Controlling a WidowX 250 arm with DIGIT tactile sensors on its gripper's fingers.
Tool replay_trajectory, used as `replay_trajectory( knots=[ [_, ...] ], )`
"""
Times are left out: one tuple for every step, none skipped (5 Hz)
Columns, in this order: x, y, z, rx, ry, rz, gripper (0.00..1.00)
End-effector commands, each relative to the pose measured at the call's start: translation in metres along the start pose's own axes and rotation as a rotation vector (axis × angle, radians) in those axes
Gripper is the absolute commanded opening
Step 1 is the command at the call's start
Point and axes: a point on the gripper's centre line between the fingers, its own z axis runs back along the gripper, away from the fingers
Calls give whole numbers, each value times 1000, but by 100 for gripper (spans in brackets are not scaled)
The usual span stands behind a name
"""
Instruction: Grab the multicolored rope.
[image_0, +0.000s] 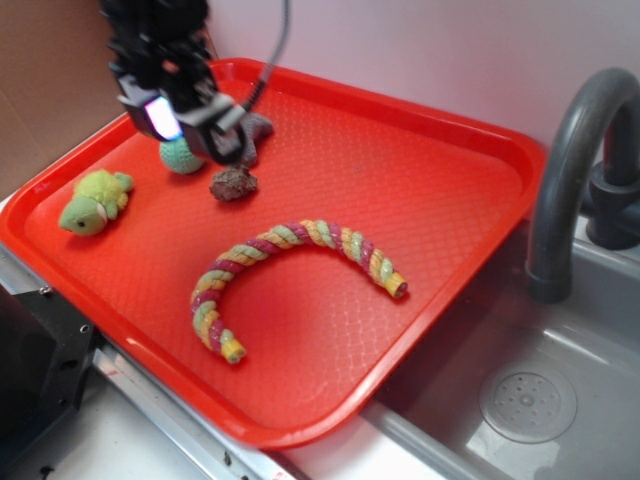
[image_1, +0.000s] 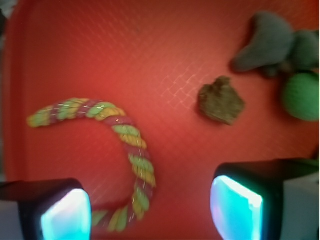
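Observation:
The multicolored rope (image_0: 290, 262) lies curved in an arc on the red tray (image_0: 430, 200), near its front middle. The wrist view shows the rope (image_1: 131, 150) bending down the left centre, one end reaching between my fingertips. My gripper (image_0: 190, 125) hangs above the tray's back left corner, well away from the rope, open with nothing between its glowing pads (image_1: 235, 207). In the wrist view the gripper (image_1: 150, 212) frames bare tray and the rope's lower stretch far below.
A green plush turtle (image_0: 95, 203) lies at the tray's left. A teal knitted ball (image_0: 180, 155), a brown lump (image_0: 233, 183) and a grey plush (image_0: 258, 130) sit under and beside the gripper. A sink (image_0: 560, 400) with a grey faucet (image_0: 570, 170) is at the right.

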Motion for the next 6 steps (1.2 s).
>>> replay_trajectory(
  knots=[
    [12,-13,-30,14,6,-132,100],
    [11,-17,-46,3,25,-193,100],
    [13,-15,-57,11,56,-210,100],
    [18,-6,-65,28,118,-204,100],
    [21,0,-70,43,158,-197,100],
    [24,-6,-70,88,172,-192,100]
  ],
)
